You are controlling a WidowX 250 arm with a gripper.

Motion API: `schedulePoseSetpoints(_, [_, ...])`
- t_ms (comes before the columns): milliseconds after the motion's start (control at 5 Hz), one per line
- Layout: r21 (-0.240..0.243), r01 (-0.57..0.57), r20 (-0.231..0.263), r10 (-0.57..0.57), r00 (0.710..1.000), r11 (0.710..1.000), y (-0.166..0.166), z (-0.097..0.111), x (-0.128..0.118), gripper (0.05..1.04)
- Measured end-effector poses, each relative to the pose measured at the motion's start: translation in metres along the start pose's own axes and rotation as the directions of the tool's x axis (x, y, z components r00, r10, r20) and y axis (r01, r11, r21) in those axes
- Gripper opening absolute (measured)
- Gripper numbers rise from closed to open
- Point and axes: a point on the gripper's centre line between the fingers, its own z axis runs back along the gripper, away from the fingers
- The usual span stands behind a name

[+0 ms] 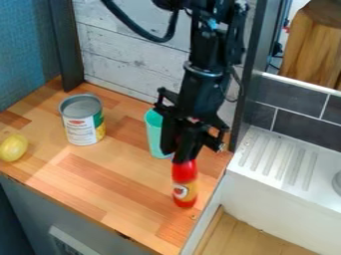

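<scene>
Fingers (189,145) nearly together, I pinch the red bottle (185,192) by its top, upright near the green cup (154,133). I judge the grasp is in hand; moving next calls for steady pressure, clear of that cup.

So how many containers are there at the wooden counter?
3: a can towards the back left, a turquoise cup partly behind the gripper, and a red bottle at the gripper's lower end. More could hide behind the arm.
</scene>
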Motion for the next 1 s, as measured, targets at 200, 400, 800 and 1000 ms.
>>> schedulePoseSetpoints(200, [-0.005, -0.007, -0.015, 0.007, 1.000, 1.000, -0.001, -0.003, 0.005, 0.390])
schedulePoseSetpoints(400, [0.008, -0.025, -0.035, 0.026, 0.999, 1.000, 0.001, -0.005, 0.001, 0.699])
schedulePoseSetpoints(800, [-0.049, -0.128, 0.233, 0.136, 0.963, 0.991, 0.013, 0.068, -0.042, 1.009])
schedulePoseSetpoints(1000, [-0.037, -0.266, 0.242, 0.267, 0.933, 0.963, 0.048, 0.078, -0.073, 1.003])
